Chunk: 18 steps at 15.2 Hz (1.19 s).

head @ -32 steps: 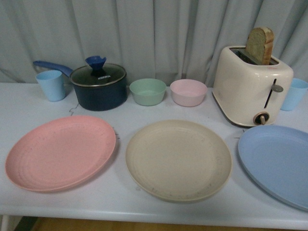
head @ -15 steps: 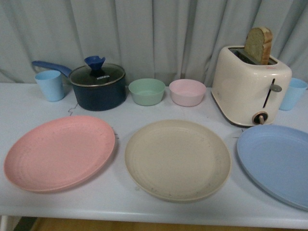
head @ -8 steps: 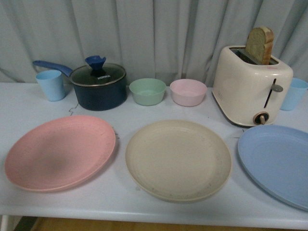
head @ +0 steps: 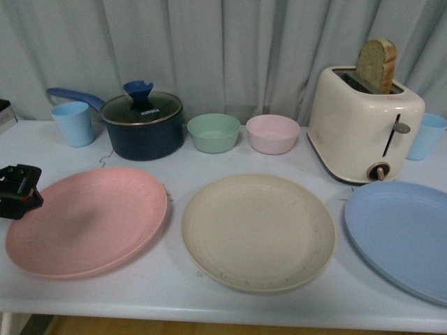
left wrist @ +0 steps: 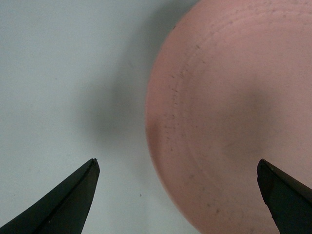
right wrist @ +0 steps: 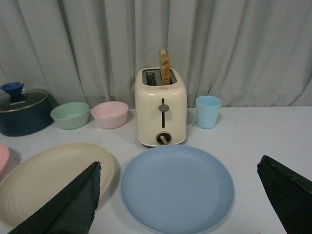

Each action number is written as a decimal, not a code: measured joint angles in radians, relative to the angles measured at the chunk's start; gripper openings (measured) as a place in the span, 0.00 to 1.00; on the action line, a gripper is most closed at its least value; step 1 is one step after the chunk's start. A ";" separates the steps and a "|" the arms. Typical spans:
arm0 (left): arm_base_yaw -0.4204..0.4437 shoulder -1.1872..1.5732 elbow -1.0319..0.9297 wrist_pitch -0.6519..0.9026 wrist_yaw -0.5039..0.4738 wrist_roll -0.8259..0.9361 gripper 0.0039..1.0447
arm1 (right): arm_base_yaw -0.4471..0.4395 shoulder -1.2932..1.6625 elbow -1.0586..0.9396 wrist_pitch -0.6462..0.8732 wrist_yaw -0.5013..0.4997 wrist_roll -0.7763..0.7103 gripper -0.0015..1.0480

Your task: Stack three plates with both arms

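Three plates lie in a row on the white table: a pink plate (head: pixel 87 220) at the left, a beige plate (head: pixel 258 230) in the middle, a light blue plate (head: pixel 401 237) at the right. My left gripper (head: pixel 17 192) is open, hovering over the pink plate's left rim; its wrist view shows that rim (left wrist: pixel 229 117) between the wide-apart fingertips (left wrist: pixel 78 195). My right gripper (right wrist: pixel 178 195) is out of the front view; it is open, held above and short of the blue plate (right wrist: pixel 178 187), with the beige plate (right wrist: pixel 48 175) beside it.
At the back stand a blue cup (head: pixel 73 123), a dark lidded pot (head: pixel 143 125), a mint-green bowl (head: pixel 214 132), a pink bowl (head: pixel 272 134), a cream toaster (head: pixel 367 125) with a bread slice, and another blue cup (head: pixel 426 136). A curtain hangs behind.
My left gripper has come into the front view at the left edge, over the pink plate's rim. The plates have not moved.
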 joint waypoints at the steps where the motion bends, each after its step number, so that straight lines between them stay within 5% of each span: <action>1: 0.012 0.046 0.032 -0.010 0.004 0.001 0.94 | 0.000 0.000 0.000 0.000 0.000 0.000 0.94; 7: 0.045 0.232 0.179 -0.050 0.063 -0.024 0.90 | 0.000 0.000 0.000 0.000 0.000 0.000 0.94; 15: 0.050 0.273 0.227 -0.068 0.106 -0.047 0.07 | 0.000 0.000 0.000 0.000 0.000 0.000 0.94; 18: 0.064 0.262 0.225 -0.055 0.124 -0.079 0.02 | 0.000 0.000 0.000 0.000 0.000 0.000 0.94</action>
